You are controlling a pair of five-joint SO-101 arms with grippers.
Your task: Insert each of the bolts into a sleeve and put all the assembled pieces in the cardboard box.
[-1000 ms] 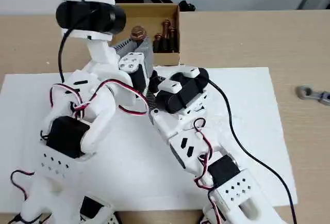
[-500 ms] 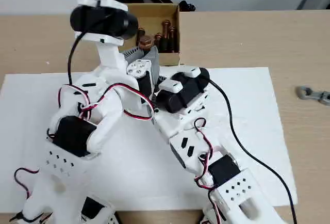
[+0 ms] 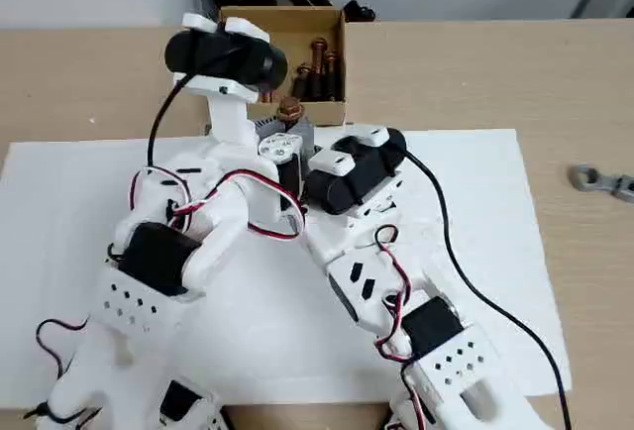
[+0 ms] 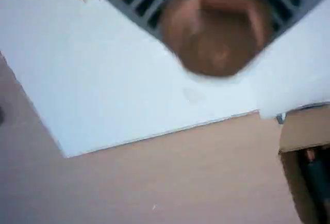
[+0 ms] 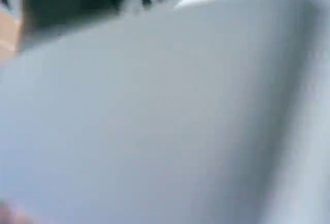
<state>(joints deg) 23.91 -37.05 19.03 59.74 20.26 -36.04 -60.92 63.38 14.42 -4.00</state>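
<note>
The copper-coloured hex-headed bolt (image 3: 289,109) stands head up, pinched in the left arm's grey ribbed claw (image 3: 288,123). In the high view it sits just at 6 o'clock of the near wall of the brown cardboard box (image 3: 327,111). The claw is closed tight on it, with no gap showing in the left wrist view. We cannot see whether a sleeve is on the shank, since the claw hides it.

Inside the box, toward its 3 o'clock side, stand several dark sleeved pieces with copper heads (image 3: 319,65).

We judge the step in hand to be carrying this piece over the wall and dropping it in. To do that well, we first line the shank up over the sleeve. Then we lower it, staying in front of the box. We should let go only once the piece is seated in the sleeve.

The right arm (image 3: 352,177) lies close at 4 o'clock of the left claw, above the white foam sheet (image 3: 475,202). Its own claw is tucked out of sight, so we cannot tell its state. We should steer clear of that arm's cables.
</note>
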